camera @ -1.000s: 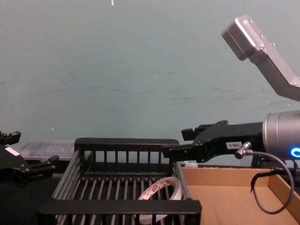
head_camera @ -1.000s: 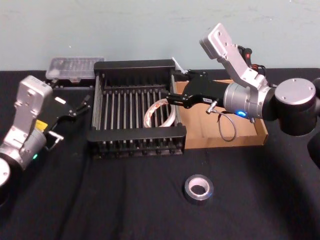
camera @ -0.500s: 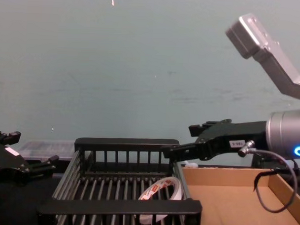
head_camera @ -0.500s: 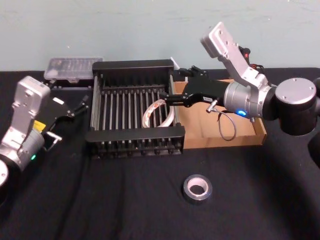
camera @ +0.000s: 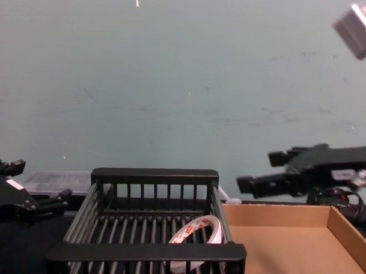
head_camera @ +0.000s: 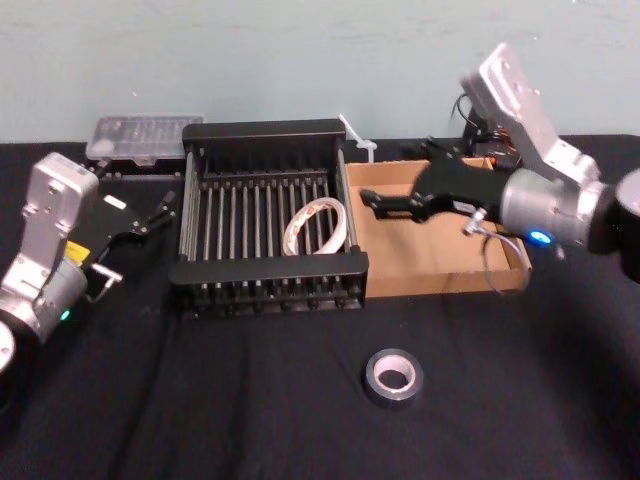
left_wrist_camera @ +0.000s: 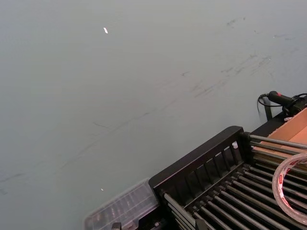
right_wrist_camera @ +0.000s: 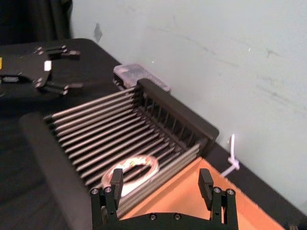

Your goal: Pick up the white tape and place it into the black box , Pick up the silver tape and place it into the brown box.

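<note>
The white tape (head_camera: 318, 228) lies tilted inside the black box (head_camera: 270, 131), near its right wall; the chest view shows the white tape (camera: 196, 232) leaning behind the black box's front rim (camera: 149, 251). My right gripper (head_camera: 400, 178) hovers open and holding nothing over the brown box (head_camera: 440, 262), just right of the crate. In the right wrist view my right gripper (right_wrist_camera: 160, 184) has its fingers spread above the brown box. The silver tape (head_camera: 392, 375) rests flat on the black cloth in front of both boxes. My left gripper (head_camera: 160, 208) is parked open left of the crate.
A clear plastic case (head_camera: 148, 135) sits behind the crate's left corner. A white tie (head_camera: 356, 137) sticks up behind the gap between the boxes. Black cloth (head_camera: 200, 400) covers the table, bare around the silver tape. A teal wall stands close behind.
My right gripper has drawn back to the right, from over the crate's right side to above the brown box. The white tape stays leaning in the crate. The left arm has not moved.
</note>
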Robot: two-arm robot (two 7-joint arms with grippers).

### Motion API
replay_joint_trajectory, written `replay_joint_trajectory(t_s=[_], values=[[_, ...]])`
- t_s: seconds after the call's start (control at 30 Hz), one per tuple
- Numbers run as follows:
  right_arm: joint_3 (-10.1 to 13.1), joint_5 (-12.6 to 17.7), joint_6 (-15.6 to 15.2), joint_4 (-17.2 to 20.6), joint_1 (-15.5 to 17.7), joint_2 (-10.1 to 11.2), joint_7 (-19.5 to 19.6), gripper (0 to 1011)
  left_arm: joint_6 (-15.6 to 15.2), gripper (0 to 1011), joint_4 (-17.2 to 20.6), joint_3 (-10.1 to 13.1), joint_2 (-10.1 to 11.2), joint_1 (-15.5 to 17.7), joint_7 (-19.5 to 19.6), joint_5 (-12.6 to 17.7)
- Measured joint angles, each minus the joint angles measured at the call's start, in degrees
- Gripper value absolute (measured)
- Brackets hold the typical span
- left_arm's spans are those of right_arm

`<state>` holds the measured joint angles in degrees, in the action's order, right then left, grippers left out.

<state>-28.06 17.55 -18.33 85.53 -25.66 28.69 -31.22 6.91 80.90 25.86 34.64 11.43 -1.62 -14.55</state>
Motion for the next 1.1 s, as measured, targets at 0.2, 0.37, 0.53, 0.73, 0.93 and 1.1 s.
replay_joint_trajectory(t_s=[0.2,0.37,0.53,0.73,0.93,1.1], values=[[0.89,1.92,-1.15,4.15,3.52,4.16,-1.04,1002,0.00,1001,0.00,0.00,0.00,0.00,0.00,0.00],[1.29,3.88,-2.25,8.13,7.52,8.73,-2.42,1002,0.00,1001,0.00,0.00,0.00,0.00,0.00,0.00],[0.64,5.34,-3.38,10.84,10.58,12.08,-3.48,1002,0.00,1001,0.00,0.00,0.00,0.00,0.00,0.00],[-0.68,5.96,-4.17,12.10,12.14,13.93,-3.92,1002,0.00,1001,0.00,0.00,0.00,0.00,0.00,0.00],[-2.31,6.49,-4.88,12.32,12.45,14.70,-4.36,1002,0.00,1001,0.00,0.00,0.00,0.00,0.00,0.00],[-3.63,6.60,-5.49,11.58,11.85,14.60,-4.50,1002,0.00,1001,0.00,0.00,0.00,0.00,0.00,0.00]])
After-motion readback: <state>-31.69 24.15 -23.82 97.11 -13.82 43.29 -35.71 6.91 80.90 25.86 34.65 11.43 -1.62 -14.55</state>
